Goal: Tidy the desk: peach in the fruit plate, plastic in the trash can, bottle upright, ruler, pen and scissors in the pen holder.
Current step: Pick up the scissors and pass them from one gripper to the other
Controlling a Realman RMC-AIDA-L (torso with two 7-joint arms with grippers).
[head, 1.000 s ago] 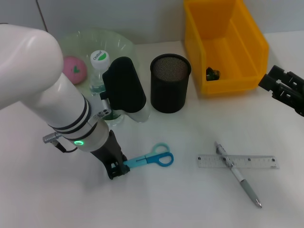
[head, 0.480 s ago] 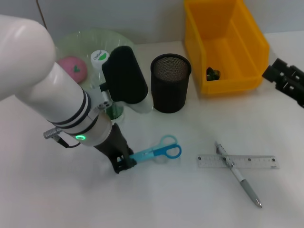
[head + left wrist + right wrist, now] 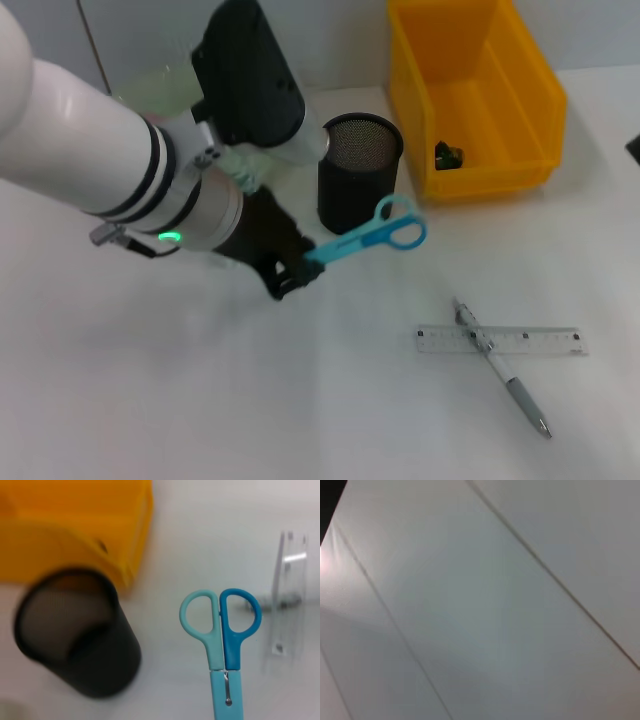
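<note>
Spanning the upper left of the head view, the left arm ends in the left claw (image 3: 288, 276) at centre frame, clamped on the blade end of the scissors (image 3: 368, 236).

Counter (image 3: 200, 410): white, fills the lower frame.

Trash can (image 3: 470, 95): yellow bin, upper right, a small dark scrap on its floor.

Fruit plate (image 3: 160, 85): pale green, upper left, mostly hidden behind the arm.

Pen holder (image 3: 355, 180): black mesh cup, upright, upper centre, just left of the bin.

Scissors: closed, lifted clear of the counter, long axis running from lower left up to the right, handle loops leading and overlapping the pen holder's right side. The left wrist view shows the two loops side by side, pale teal and darker blue, pointing away from the claw, with the holder's open mouth off to one side.

Ruler (image 3: 500, 340): clear, flat, lower right, lying left to right.

Pen (image 3: 498, 365): lies across the ruler, slanting toward the lower right.

Right claw: only a dark sliver at the right edge; its wrist view shows blank pale surfaces, so whether it is open or closed cannot be told.
</note>
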